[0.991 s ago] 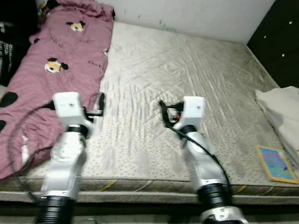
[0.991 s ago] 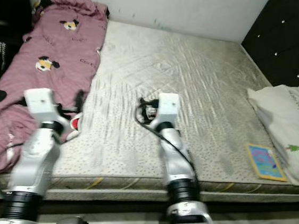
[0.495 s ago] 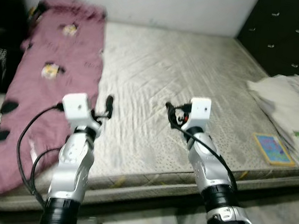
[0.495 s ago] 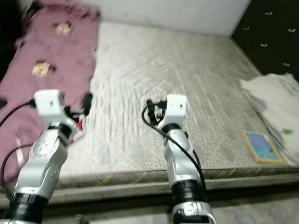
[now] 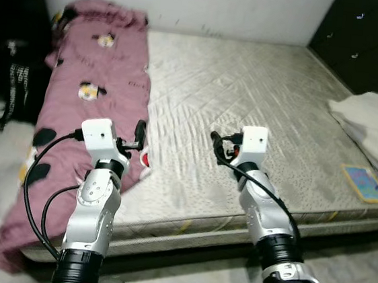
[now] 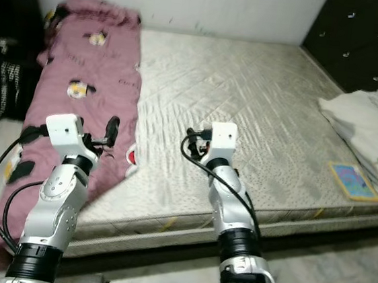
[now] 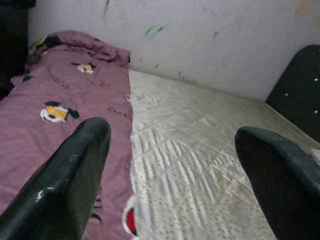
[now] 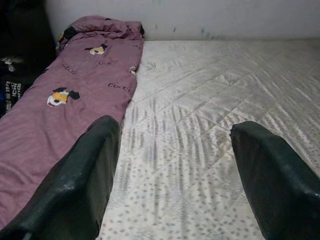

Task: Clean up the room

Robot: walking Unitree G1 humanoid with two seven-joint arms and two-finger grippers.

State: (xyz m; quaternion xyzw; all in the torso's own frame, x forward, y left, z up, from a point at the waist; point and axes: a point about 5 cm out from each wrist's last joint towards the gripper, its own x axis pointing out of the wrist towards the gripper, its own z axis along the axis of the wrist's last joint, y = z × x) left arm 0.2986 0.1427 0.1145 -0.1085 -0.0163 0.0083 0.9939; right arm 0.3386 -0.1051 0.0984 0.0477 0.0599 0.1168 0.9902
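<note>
A maroon blanket [image 5: 91,70] printed with cartoon mice lies along the left side of the bare quilted mattress [image 5: 263,82], and its near end hangs over the front corner. My left gripper [image 5: 140,131] hovers open over the blanket's inner edge, nothing between its fingers [image 7: 75,175]. My right gripper [image 5: 215,141] hovers open above the middle of the mattress, its fingers [image 8: 85,175] wide apart and empty. At the mattress's right side lie a folded white cloth [image 5: 374,120] and a small colourful book [image 5: 368,183] near the front edge.
A dark bag [image 5: 16,76] stands on the floor left of the bed. A black padded headboard [image 5: 372,39] rises on the right and a white wall [image 5: 243,9] runs behind. Light floor [image 5: 351,267] lies in front of the bed.
The camera has swung, so the bed's left front corner and the blanket's hanging end now show. Both arms hold about the same pose, grippers still open and empty.
</note>
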